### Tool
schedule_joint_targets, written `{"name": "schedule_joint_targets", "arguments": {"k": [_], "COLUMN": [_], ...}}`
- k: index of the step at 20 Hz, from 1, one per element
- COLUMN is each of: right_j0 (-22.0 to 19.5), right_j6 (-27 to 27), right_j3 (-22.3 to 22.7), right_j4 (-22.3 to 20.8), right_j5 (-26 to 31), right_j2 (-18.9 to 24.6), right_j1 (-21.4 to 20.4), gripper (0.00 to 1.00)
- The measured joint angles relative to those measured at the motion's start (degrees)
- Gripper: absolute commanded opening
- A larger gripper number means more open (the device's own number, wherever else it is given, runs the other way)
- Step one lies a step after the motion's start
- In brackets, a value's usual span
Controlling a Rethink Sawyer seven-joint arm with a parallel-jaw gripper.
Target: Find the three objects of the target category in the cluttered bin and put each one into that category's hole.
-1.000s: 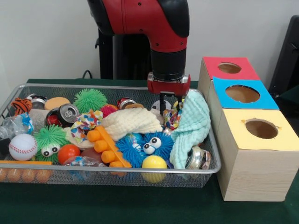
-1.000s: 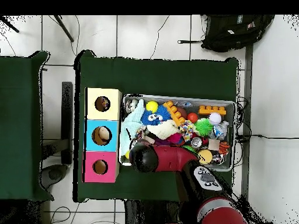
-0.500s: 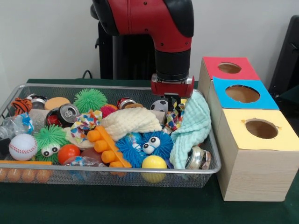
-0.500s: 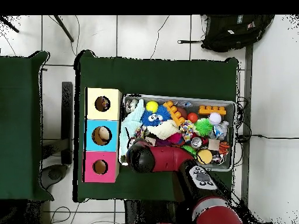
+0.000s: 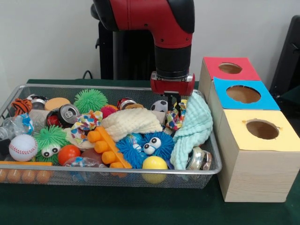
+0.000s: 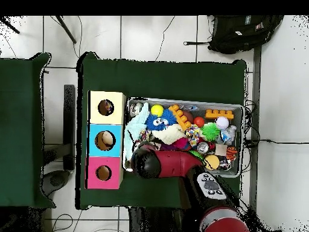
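The gripper (image 5: pixel 175 104) is hanging over the far right part of the wire bin (image 5: pixel 140 172), its black tips reaching down onto the colourful patterned cloth beside the mint green cloth (image 5: pixel 193 129). Whether the jaws are open or closing on something cannot be told, because the tips are thin and partly hidden by clutter. The cloths are probably the target category; the cream cloth (image 5: pixel 131 123) is lying in the middle of the bin. The three-hole box (image 5: pixel 253 154) is standing just beside the bin, keeping the carry short
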Motion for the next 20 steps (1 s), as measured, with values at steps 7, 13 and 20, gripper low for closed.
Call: {"name": "schedule_joint_targets", "arguments": {"k": [7,13,20], "right_j0": [-1.9,-3.6,-3.8], "right_j6": [0.0,0.0,0.0], "right_j3": [0.0,0.0,0.0], "right_j4": [0.0,0.0,0.0], "right_j5": [0.0,0.0,0.7], "right_j2": [0.4,0.6,0.6], "right_j1": [-2.2,-4.4,-7.5], "gripper": [0.0,0.0,0.0]}}
